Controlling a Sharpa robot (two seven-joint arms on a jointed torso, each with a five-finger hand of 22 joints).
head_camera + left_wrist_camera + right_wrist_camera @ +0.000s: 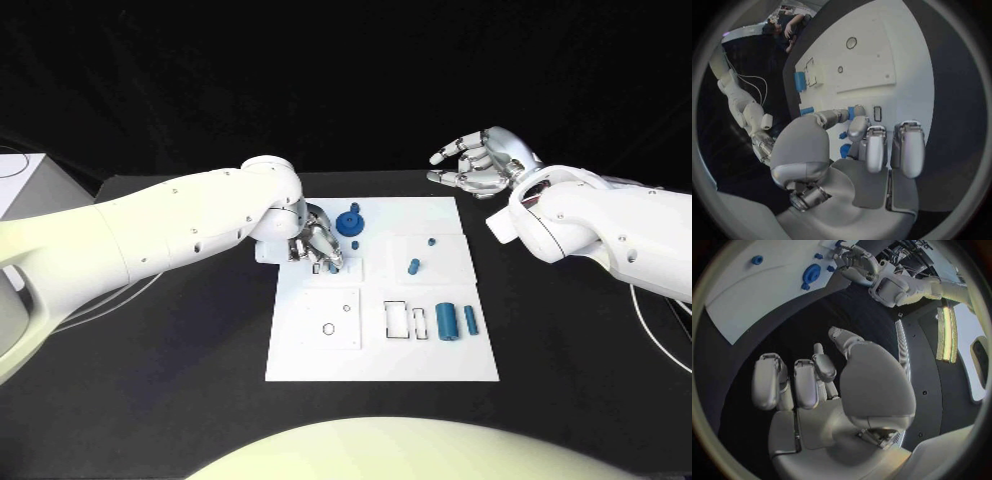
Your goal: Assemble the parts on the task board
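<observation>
Task board (382, 340) sits mid-worktop, parts spread across it: a round blue gear-like part (352, 222) near the board's far edge, a small blue peg (414, 266) toward the middle, another small one (430, 241) just past it, and two blue cylinders (447, 321) lying side by side near the board's right edge, next to the outlined rectangular slots. Left hand (317, 243) is down on the far-left part of the board, fingers (877, 148) curled over a small blue piece (846, 148); wrist view shows blue right at the fingertips, but can't tell if it's actually pinched or just touched. Right hand (483, 161) hovers off the board past its far-right corner, fingers (798, 382) loosely apart, holding nothing. Handling guess: parts look like rigid moulded plastic, light, smooth, so not fragile but prone to skidding or rolling on the slick white plate, cylinders especially. Best grip is a fingertip pinch across the sides, mid-length on cylinders, at the rim or hub on the gear. Light squeeze is enough; keep the part axis straight for insertion.
</observation>
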